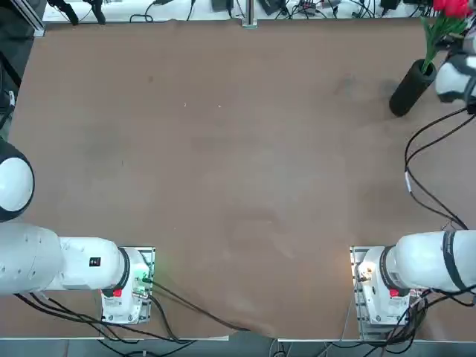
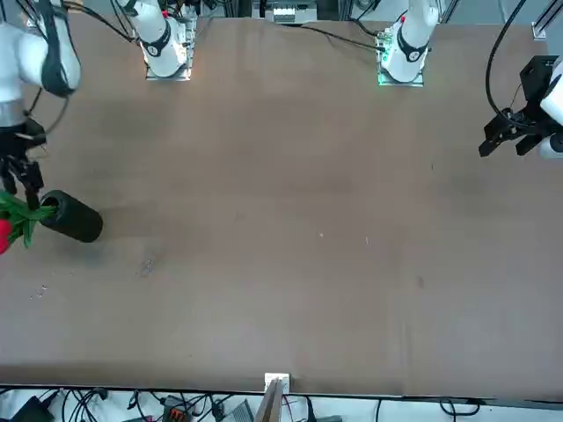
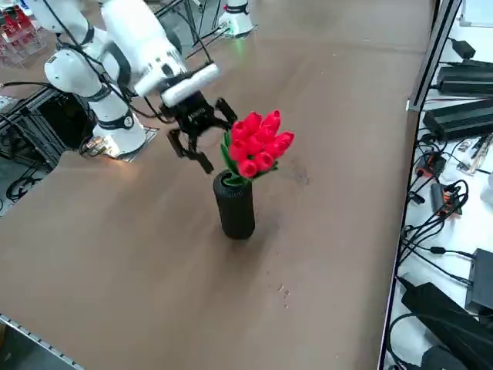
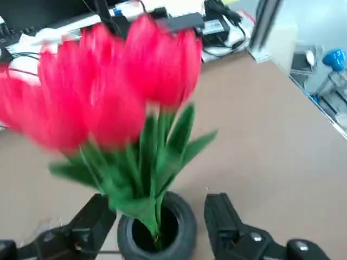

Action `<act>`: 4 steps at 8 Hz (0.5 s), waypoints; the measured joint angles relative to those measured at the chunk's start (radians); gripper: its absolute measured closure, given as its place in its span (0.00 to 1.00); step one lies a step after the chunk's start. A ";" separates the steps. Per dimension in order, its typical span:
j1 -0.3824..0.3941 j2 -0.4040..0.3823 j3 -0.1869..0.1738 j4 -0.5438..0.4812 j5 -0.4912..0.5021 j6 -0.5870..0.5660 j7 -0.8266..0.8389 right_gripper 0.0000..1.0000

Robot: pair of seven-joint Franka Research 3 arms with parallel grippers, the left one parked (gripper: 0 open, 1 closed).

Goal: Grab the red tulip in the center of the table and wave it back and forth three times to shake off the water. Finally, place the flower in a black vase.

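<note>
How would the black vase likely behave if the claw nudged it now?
The black vase would probably tip before sliding, being a tall, narrow cylinder. The red tulips flare well above its mouth, likely making it top-heavy. If it fell, its round wall might let it roll.

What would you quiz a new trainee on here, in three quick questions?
1. True or false: the red tulips stand in the black vase.
2. Are the two fingers of the right arm's tool open or shut?
3. Fill in the blank: the tulips' leaves are coloured ____.

Key: 1. True, their stems go into its mouth. 2. Open, spread apart on either side of the vase, with neither touching the stems. 3. Green.
</note>
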 joint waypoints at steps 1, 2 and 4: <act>0.004 -0.075 0.004 0.045 0.000 -0.189 0.000 0.00; 0.020 -0.133 0.007 0.108 0.000 -0.387 0.000 0.00; 0.100 -0.158 0.010 0.290 0.047 -0.789 0.000 0.00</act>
